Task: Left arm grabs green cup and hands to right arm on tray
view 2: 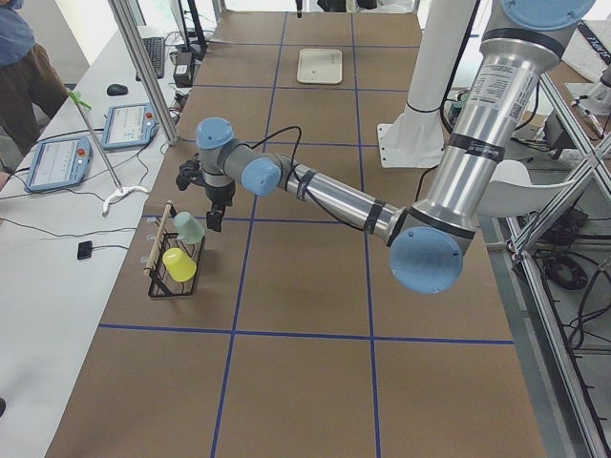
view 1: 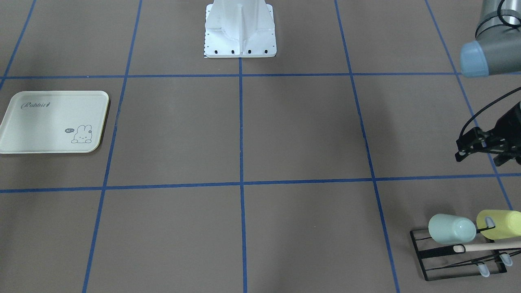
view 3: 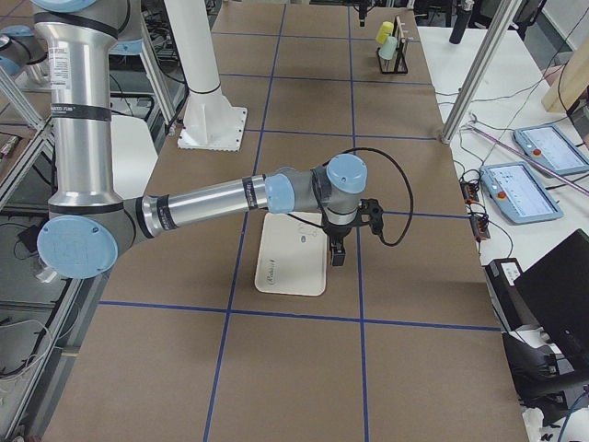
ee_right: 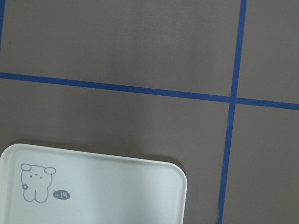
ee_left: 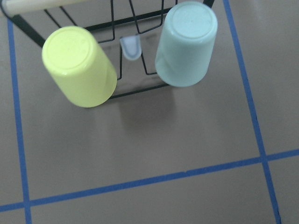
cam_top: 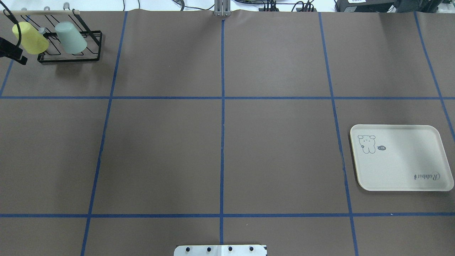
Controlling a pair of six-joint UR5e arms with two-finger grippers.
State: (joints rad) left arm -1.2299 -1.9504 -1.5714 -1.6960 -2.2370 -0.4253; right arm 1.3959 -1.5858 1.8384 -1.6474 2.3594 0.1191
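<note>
The pale mint-green cup (view 1: 452,228) hangs mouth-down on a black wire rack (view 1: 431,260), next to a yellow-green cup (view 1: 498,224). It also shows in the left wrist view (ee_left: 187,44) and in the overhead view (cam_top: 71,37). My left gripper (view 1: 478,159) hovers above the table beside the rack, a short way from the cups, open and empty. The cream Rabbit tray (cam_top: 401,160) lies flat and bare on the other side of the table. My right gripper (view 3: 336,253) hangs over the tray's edge (ee_right: 117,191); it is open.
The rack has a wooden rod (view 1: 488,246) along its top and stands at the table's far corner on my left. The white robot base (view 1: 240,32) is at the near middle. Blue tape lines grid the brown table. Tablets and cables lie beyond the far edge.
</note>
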